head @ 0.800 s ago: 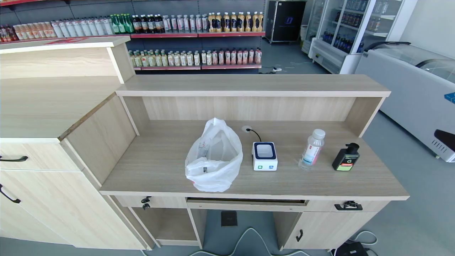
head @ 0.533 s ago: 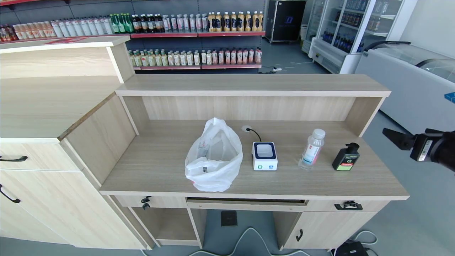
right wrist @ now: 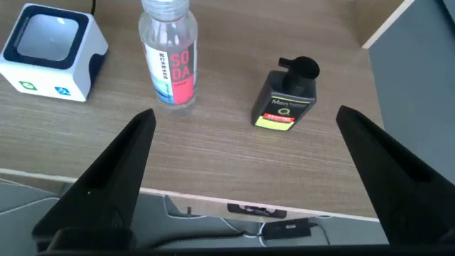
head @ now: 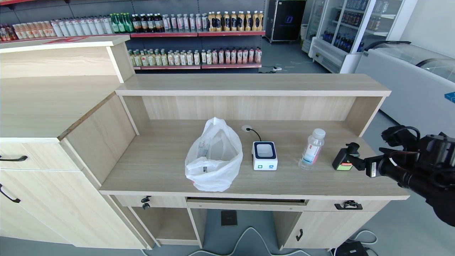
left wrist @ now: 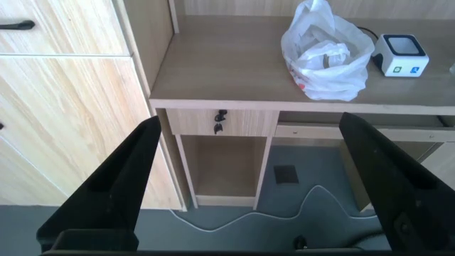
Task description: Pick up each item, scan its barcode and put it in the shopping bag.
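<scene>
— Pictured at the checkout counter (head: 160, 167): right gripper (right wrist: 245, 117) hanging over the right end, jaws spread wide, nothing held; black pump bottle (right wrist: 286, 103) upright just ahead of the fingers; any worry here?

— Plenty; tall and narrow, so likely to topple if nudged by one finger before the other; could then roll toward the counter's right end, not far off, and drop to the floor.

— And the soda bottle (head: 312, 149)?

— Upright beside the pump bottle, near but not touching, between it and the barcode scanner (head: 265, 155); liable to be clipped by a wide-open finger swinging in from that side; clear and light-looking, so probably easy to knock over.

— Left gripper (left wrist: 250, 122)?

— Also gaping and empty; high before the counter's front, well apart from everything on top; little risk from there, beyond catching the counter's edge on the way down.

— Shopping bag (head: 213, 156)?

— White plastic, slumped just left of the scanner, mouth only partly agape, seemingly with something inside already; may fold shut under a dropped item and spill it onto the counter; also a chance of a grip on the pump head rather than the body, leaving the barcode turned away from the scanner window.
</scene>
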Motion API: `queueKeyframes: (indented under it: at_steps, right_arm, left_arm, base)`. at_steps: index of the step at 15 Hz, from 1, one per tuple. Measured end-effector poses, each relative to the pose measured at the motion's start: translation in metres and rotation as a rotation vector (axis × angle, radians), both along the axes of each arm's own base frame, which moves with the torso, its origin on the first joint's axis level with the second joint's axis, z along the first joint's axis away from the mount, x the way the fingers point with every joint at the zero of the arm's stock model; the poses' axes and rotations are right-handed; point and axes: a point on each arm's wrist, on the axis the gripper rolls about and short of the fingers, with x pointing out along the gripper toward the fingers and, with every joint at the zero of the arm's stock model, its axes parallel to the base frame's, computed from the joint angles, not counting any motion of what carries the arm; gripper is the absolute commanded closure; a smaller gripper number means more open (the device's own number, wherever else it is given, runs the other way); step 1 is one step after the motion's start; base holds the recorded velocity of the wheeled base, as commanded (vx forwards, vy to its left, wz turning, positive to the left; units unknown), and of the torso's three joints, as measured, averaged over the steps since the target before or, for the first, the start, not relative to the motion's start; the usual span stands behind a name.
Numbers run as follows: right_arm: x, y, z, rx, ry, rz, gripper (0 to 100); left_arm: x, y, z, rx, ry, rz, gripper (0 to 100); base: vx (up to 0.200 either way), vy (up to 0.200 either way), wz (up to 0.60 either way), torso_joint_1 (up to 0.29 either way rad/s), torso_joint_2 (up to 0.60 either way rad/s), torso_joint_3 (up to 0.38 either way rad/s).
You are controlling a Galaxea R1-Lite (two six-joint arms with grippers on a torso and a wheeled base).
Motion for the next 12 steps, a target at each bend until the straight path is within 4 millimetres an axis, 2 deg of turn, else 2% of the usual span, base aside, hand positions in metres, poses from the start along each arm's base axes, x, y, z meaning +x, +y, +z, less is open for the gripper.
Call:
queueKeyframes:
  at_steps: [2,7,12]
  right_arm:
    - [0.016,-0.007,-0.014,-0.015,0.005,-0.011,0]
    - [0.055,-0.016,-0.035,-0.023,-0.006,-0.017,0]
    - [0.086,-0.009,-0.051,-0.001,-0.024,0.061,0]
  left_arm:
    - [0.0,0.0,0.0,0.0,0.0,0.0,0]
    - [0.0,0.0,0.0,0.0,0.0,0.0,0]
    - [0.0,0.0,0.0,0.0,0.0,0.0,0]
  base:
    - [0.0,0.0,0.0,0.0,0.0,0.0]
    - [0.0,0.0,0.0,0.0,0.0,0.0]
    - [0.0,0.0,0.0,0.0,0.0,0.0]
